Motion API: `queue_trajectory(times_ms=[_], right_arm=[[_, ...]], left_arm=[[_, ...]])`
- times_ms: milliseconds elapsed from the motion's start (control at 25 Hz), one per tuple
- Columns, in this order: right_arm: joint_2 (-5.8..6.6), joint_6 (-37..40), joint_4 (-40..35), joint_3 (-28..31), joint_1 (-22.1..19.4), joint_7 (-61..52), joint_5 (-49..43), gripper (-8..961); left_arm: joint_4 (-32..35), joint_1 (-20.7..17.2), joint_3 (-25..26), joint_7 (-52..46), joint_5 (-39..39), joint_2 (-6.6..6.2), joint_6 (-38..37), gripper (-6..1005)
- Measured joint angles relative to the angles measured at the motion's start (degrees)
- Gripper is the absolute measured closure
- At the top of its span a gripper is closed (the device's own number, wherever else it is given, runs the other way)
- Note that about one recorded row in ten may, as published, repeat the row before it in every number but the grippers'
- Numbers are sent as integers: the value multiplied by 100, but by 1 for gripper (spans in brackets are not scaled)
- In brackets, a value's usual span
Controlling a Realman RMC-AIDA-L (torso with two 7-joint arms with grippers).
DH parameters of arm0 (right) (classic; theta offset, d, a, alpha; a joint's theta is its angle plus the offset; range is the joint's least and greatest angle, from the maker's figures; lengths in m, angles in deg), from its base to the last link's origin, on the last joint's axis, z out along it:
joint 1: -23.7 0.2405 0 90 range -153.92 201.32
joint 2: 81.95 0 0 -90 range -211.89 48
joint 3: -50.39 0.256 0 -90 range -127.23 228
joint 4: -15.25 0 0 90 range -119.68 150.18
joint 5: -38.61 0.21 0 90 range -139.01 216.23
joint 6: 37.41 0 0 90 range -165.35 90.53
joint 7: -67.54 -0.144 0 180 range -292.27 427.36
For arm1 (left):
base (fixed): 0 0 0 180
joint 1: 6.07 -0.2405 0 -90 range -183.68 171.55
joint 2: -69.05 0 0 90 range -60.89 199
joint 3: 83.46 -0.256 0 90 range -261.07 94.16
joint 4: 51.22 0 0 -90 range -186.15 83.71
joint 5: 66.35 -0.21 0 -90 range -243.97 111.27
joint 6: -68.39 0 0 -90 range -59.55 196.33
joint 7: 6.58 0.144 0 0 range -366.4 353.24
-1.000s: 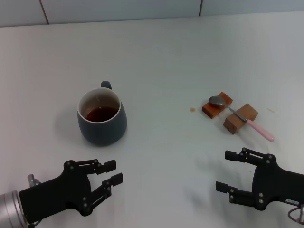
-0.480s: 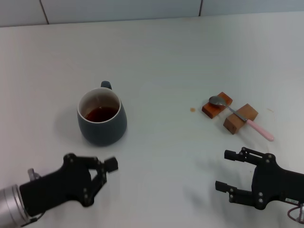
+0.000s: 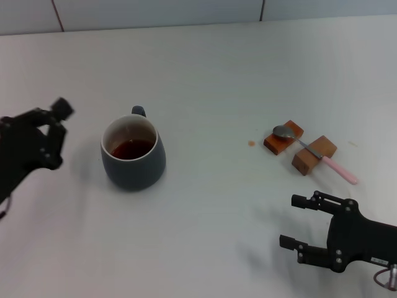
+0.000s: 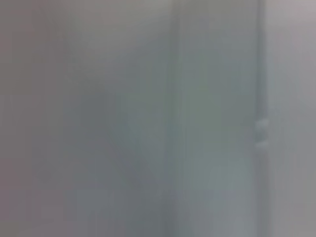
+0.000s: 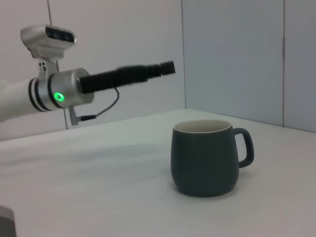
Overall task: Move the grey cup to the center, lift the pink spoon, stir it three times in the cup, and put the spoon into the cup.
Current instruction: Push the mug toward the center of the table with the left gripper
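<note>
The grey cup (image 3: 133, 153) stands left of the table's middle, holding dark liquid, its handle turned to the far side. It also shows in the right wrist view as the cup (image 5: 207, 158). The pink spoon (image 3: 313, 152) lies across two wooden blocks at the right, bowl toward the cup. My left gripper (image 3: 56, 127) hangs raised to the left of the cup, apart from it; the right wrist view catches this gripper (image 5: 165, 69) above and beside the cup. Near the front right my right gripper (image 3: 290, 221) stands open and holds nothing. The left wrist view shows none of these things.
Two wooden blocks (image 3: 284, 138) (image 3: 313, 155) carry the spoon. A small brown stain (image 3: 251, 143) marks the white table just left of them. A tiled wall (image 3: 186, 12) closes the far edge.
My left arm has swung from the front of the table up and to the left, ending beside the cup. The right arm, cup and spoon have stayed in place.
</note>
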Motion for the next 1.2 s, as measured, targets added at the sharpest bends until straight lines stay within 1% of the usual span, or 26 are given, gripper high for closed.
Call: queue_trajectory(times_ms=[80, 240, 360, 560, 720, 1040, 1200], right_arm=[[-1, 0, 17, 1, 6, 1, 8, 198], [1, 1, 45, 24, 12, 1, 9, 198], [-4, 1, 45, 28, 14, -1, 19, 198], [-5, 0, 45, 47, 14, -5, 25, 197], [-5, 0, 45, 52, 14, -6, 29, 197], [-1, -8, 45, 63, 17, -7, 46, 198], [0, -14, 45, 63, 19, -7, 48, 197]], left_arm=[[-2, -11, 175, 636, 20, -2, 478, 1001], [-8, -28, 234, 1535, 52, 2, 1267, 1001], [-99, -25, 236, 2130, 85, 31, 1595, 1001], [-537, 167, 240, 2779, 178, 34, 1892, 1001], [-915, 341, 249, 3135, 252, 34, 1978, 1001], [-1430, 633, 358, 3218, 326, 39, 1983, 1001], [-1736, 787, 580, 3340, 329, 42, 1987, 1001]])
